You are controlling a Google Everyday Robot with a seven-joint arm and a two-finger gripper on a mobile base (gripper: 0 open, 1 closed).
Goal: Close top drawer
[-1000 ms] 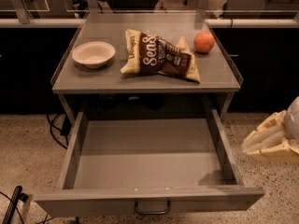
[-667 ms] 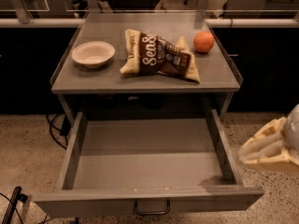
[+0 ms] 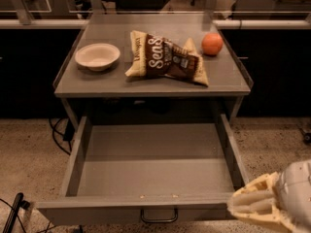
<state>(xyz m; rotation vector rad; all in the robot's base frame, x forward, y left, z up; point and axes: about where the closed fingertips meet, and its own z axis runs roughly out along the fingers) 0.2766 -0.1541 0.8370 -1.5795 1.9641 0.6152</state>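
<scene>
The top drawer (image 3: 155,166) is a wide, shallow grey drawer, pulled far out of the grey cabinet and empty inside. Its flat front (image 3: 97,212) runs along the bottom of the view, with a small dark loop handle (image 3: 159,216) at centre. My gripper (image 3: 252,204) is cream-coloured and sits at the bottom right, right at the right end of the drawer front, on its outer side.
The cabinet top (image 3: 150,79) holds a white bowl (image 3: 97,56) at left, a brown and cream chip bag (image 3: 165,58) in the middle and an orange (image 3: 212,43) at right. Dark cables (image 3: 58,132) lie on the speckled floor at left.
My gripper has moved left and down, from beside the drawer's right wall to the right end of the drawer front. The drawer has not visibly moved.
</scene>
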